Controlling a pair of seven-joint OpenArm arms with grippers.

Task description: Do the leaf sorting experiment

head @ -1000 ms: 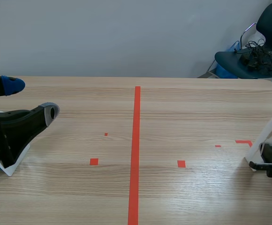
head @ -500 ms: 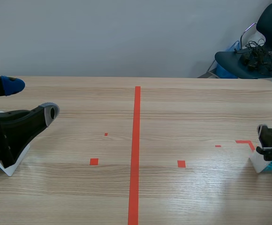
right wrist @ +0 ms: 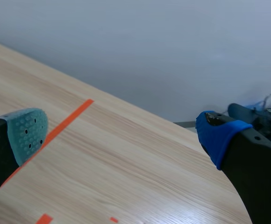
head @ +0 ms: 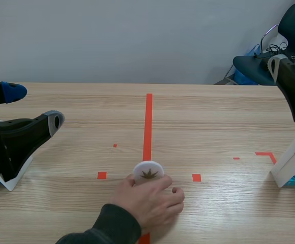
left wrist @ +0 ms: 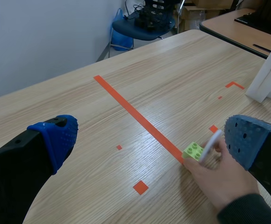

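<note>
A person's hand [head: 150,201] rests on the table by the red centre line, holding a white disc [head: 148,171] that bears a brown leaf picture. From the left wrist view the disc [left wrist: 213,141] stands edge-on upon a light green brick [left wrist: 194,150] under the hand [left wrist: 219,179]. My left gripper [head: 34,107] hovers open at the left edge, well apart from the disc, with nothing between its pads [left wrist: 56,137]. My right gripper [right wrist: 122,133] is raised at the far right, open and holding nothing; one of its fingers [head: 290,84] shows in the scene view.
A white stand [head: 292,160] sits at the table's right edge with something small and blue at its foot. Another white stand [head: 12,178] lies under my left arm. A dark chair [head: 269,63] with cables stands beyond the far right corner.
My right arm has risen from the white stand at the right edge to high at the right, and its gripper has opened. A person's hand has come in with the leaf disc.
</note>
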